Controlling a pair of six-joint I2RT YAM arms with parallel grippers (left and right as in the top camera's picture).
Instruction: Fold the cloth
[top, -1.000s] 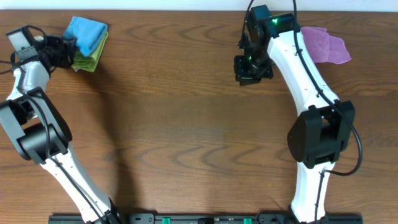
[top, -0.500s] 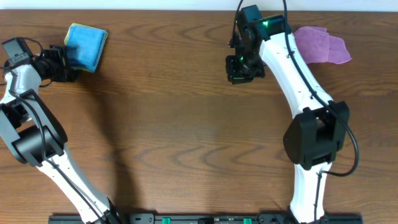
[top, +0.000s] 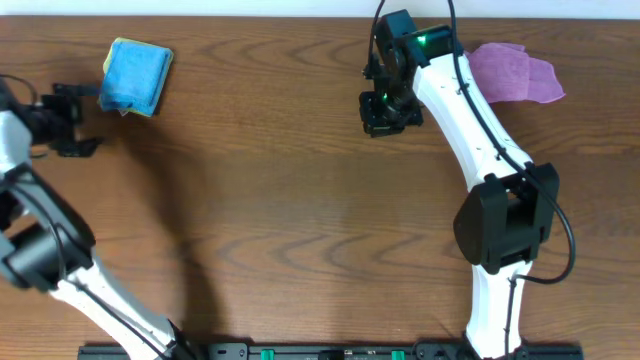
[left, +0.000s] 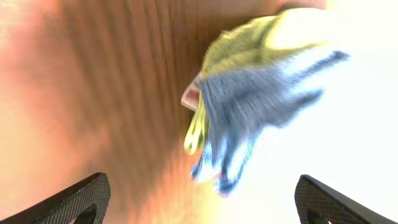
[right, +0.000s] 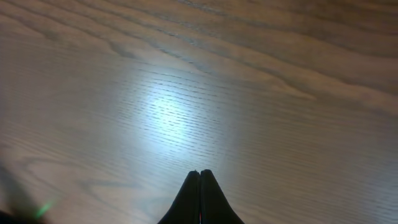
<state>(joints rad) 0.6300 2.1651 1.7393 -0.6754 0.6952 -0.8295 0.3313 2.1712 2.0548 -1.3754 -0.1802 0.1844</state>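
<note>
A folded blue cloth (top: 136, 74) lies on top of a yellow-green cloth (top: 122, 104) at the table's far left. My left gripper (top: 80, 120) stands open a little to the left of the pile, touching nothing. In the blurred left wrist view the blue cloth (left: 261, 99) and the yellow-green cloth (left: 245, 43) lie ahead of my wide-open left gripper (left: 202, 205). A crumpled purple cloth (top: 515, 72) lies at the back right. My right gripper (top: 385, 112) hovers left of it, shut and empty; the right wrist view shows its gripper (right: 200, 177) pressed together over bare wood.
The wooden table (top: 300, 220) spans the view. The right arm's white links (top: 480, 130) reach from the front edge up to the back. A dark rail (top: 330, 351) runs along the front edge.
My left gripper has opened, let go of the blue cloth and pulled back to the left. The cloth pile has settled flat. The right gripper has shifted slightly left.
</note>
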